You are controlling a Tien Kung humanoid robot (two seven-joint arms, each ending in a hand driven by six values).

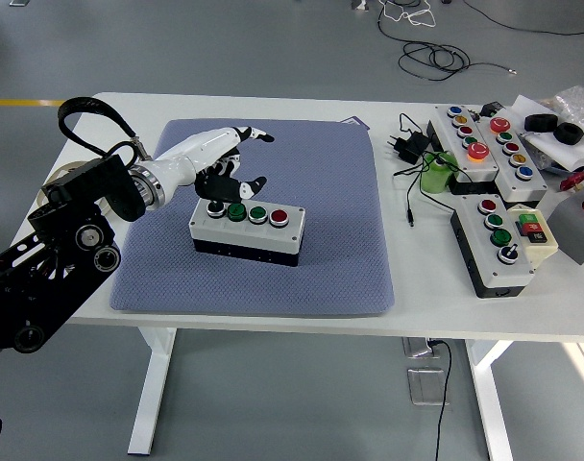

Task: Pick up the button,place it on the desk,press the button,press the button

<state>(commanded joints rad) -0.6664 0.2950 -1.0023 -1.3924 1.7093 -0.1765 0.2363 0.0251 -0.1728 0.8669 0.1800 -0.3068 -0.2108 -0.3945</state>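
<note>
Button box sits flat on the blue mat, four buttons on top facing up. Left hand is above and behind it, fingers spread, holding nothing. Table carries the mat.

Nothing written could be read from where I stood. The button box on the mat carried no legible label, and the control boxes at the right showed only coloured caps. A small yellow-and-red plate on the nearer box was too small to make out.
</note>
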